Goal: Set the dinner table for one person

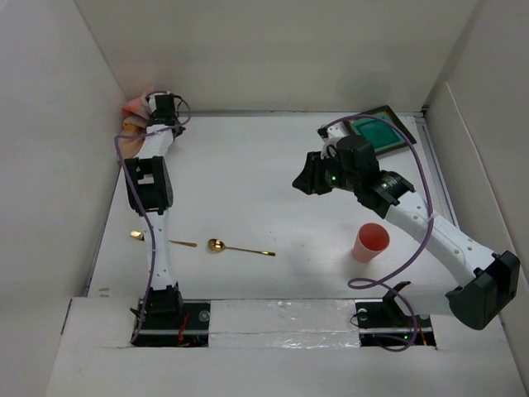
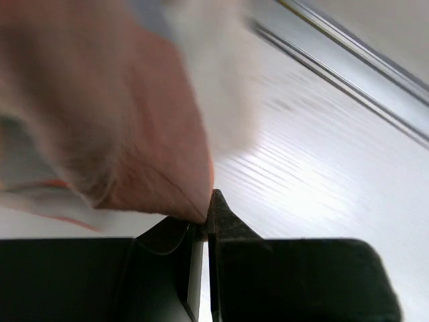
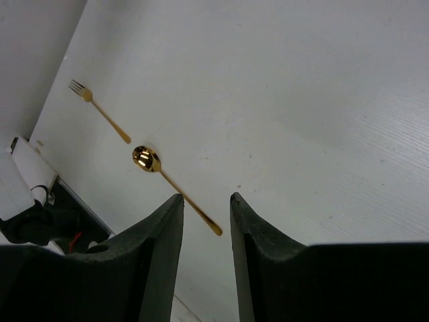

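The dinner table (image 1: pixel 264 182) is a plain white tabletop. At its far left corner my left gripper (image 1: pixel 159 104) is shut on a corner of the orange cloth mat (image 1: pixel 134 107). In the left wrist view the cloth mat (image 2: pixel 127 121) fills the upper left, blurred, with its corner pinched between the tips of the left gripper (image 2: pixel 208 209). My right gripper (image 1: pixel 307 177) hovers over the middle of the table, open and empty. Its wrist view shows the right gripper (image 3: pixel 206 198) above a gold spoon (image 3: pixel 145 159) and a gold fork (image 3: pixel 81 88).
A pink cup (image 1: pixel 370 241) stands at the near right. A green square plate (image 1: pixel 380 131) lies at the back right corner. The spoon (image 1: pixel 217 246) and the fork (image 1: pixel 136 236) lie near the left arm's base, the fork partly behind the arm. White walls enclose the table.
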{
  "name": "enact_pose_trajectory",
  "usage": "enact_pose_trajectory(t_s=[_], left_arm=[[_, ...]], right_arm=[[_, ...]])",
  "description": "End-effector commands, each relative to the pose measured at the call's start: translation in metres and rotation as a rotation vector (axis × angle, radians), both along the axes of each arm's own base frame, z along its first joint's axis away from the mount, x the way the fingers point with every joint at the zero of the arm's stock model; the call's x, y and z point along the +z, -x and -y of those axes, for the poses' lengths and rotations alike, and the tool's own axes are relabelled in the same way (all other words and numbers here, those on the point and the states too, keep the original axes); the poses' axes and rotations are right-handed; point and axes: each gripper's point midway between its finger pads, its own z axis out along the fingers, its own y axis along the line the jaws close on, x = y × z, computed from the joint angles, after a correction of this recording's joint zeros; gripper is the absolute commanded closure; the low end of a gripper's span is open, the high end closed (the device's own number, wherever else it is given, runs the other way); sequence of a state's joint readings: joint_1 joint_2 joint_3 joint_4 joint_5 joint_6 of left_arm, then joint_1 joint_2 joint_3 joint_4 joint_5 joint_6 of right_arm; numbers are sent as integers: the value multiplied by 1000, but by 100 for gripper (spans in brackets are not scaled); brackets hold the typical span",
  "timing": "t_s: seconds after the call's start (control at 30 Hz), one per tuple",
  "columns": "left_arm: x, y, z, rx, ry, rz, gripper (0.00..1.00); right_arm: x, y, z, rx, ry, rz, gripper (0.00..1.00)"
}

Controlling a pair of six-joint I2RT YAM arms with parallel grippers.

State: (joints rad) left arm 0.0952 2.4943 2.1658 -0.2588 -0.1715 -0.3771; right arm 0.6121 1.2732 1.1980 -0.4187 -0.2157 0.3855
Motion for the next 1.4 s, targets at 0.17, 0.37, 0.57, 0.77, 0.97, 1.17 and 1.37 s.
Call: enact_pose_trajectory(t_s=[0.17,0.37,0.57,0.77,0.97,1.17,1.37], left_arm=[[102,51,271,-621,-4,175,100],[80,120,306,-711,108,64,89],[95,178,340,-801,170,50,46],[177,185,320,-653,226,280,49],[161,164,298,-505,317,272,48],[116,121,317,-531,380,192,56],[70,115,339,-508,525,105,51]], right_arm=[[38,-23,-11,-32,-55,103,61],[49,-41,11,-116,-45,135,60],[59,-61,38,-219,-54,149,51],[48,-86,42,-285,-86,102,97],[26,-105,39,-325,-86,46,100],[24,-101,40,-336,-82,41,100],[19,-87,41,-332,-65,37,83]])
